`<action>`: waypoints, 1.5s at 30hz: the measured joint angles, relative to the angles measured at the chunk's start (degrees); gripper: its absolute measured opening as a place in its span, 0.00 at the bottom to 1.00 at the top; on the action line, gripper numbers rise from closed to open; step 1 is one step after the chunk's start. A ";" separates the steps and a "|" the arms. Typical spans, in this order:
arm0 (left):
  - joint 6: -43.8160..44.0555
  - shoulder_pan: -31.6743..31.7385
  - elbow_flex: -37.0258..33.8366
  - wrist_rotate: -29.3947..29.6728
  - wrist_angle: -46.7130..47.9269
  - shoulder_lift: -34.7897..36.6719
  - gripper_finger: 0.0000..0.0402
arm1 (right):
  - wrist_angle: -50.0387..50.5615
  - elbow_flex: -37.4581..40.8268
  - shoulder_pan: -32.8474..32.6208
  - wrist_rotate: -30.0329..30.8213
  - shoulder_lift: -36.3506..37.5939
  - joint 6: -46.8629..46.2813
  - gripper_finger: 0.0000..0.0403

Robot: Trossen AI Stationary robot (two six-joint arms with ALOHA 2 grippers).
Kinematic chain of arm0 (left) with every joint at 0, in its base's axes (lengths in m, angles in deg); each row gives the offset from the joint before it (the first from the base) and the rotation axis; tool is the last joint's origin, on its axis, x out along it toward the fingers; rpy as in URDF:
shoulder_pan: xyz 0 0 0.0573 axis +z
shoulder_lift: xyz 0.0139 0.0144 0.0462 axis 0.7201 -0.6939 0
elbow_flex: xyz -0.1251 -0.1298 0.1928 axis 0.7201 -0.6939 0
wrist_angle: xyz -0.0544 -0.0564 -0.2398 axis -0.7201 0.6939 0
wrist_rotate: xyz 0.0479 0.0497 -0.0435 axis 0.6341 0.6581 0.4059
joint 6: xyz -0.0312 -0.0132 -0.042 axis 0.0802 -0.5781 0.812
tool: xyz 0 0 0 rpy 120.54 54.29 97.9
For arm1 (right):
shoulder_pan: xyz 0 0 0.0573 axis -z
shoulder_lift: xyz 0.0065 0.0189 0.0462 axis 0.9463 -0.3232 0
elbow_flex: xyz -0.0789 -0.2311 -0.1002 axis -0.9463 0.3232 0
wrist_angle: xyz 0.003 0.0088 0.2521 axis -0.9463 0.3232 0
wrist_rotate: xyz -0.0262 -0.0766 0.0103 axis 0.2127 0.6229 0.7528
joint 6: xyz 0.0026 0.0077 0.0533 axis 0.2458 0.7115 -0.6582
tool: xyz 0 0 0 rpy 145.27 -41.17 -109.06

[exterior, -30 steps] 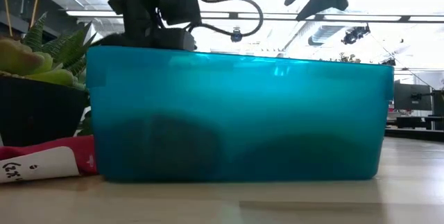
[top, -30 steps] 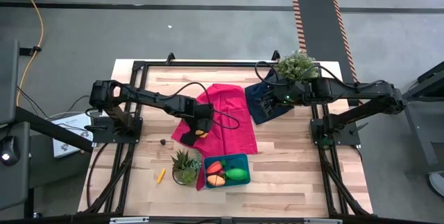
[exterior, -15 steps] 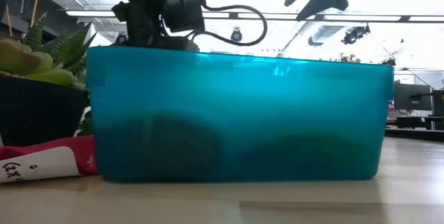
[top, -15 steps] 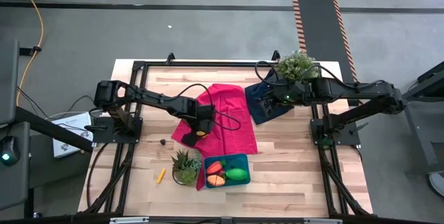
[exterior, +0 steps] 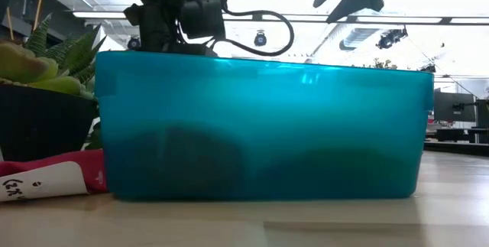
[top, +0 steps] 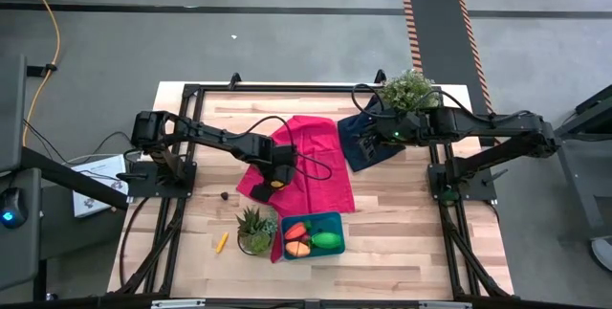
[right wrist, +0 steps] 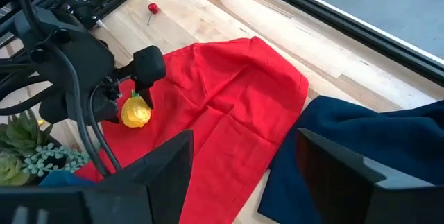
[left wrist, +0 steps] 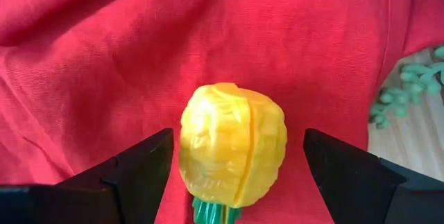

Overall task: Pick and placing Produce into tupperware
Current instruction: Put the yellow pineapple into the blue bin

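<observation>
A yellow produce piece (left wrist: 232, 151) with a green stem lies on the red cloth (top: 311, 170). My left gripper (top: 275, 179) points down over it, open, one finger on each side, with a gap on both sides. The teal tupperware (top: 314, 235) stands near the table's front edge and holds a red-orange carrot (top: 295, 230), an orange piece (top: 298, 248) and a green oval (top: 326, 241). A thin yellow stick (top: 222, 242) lies on the wood to its left. My right gripper (top: 367, 142) hangs open high over the navy cloth (top: 356, 159).
A potted succulent (top: 254, 229) stands just left of the tupperware. A leafy plant (top: 409, 90) sits at the far right. A small dark object (top: 224, 195) lies on the wood left of the red cloth. The black frame (top: 191, 94) rims the table.
</observation>
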 joint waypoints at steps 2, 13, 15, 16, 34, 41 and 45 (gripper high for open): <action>0.00 0.00 0.00 0.45 -0.11 0.00 0.78 | 0.02 0.00 0.00 0.53 0.00 0.01 0.60; 0.02 0.00 0.00 1.41 -0.03 0.00 0.70 | 0.02 0.00 -0.02 0.94 0.00 0.22 0.60; 0.02 0.00 0.00 1.41 -0.03 0.02 0.66 | 0.02 0.00 0.00 1.08 0.00 0.22 0.60; 0.02 0.00 0.00 1.41 -0.03 0.02 0.64 | 0.02 0.00 -0.01 1.11 0.00 0.22 0.60; 1.23 0.00 0.00 1.41 0.06 0.09 0.53 | 0.02 0.00 0.00 1.19 0.00 0.00 0.60; 3.48 0.00 0.00 1.41 0.19 0.12 0.52 | 0.02 0.00 0.00 1.19 0.00 0.00 0.60; 4.65 -0.02 0.12 1.41 0.62 0.57 0.53 | 0.02 0.00 0.00 1.19 0.00 0.00 0.60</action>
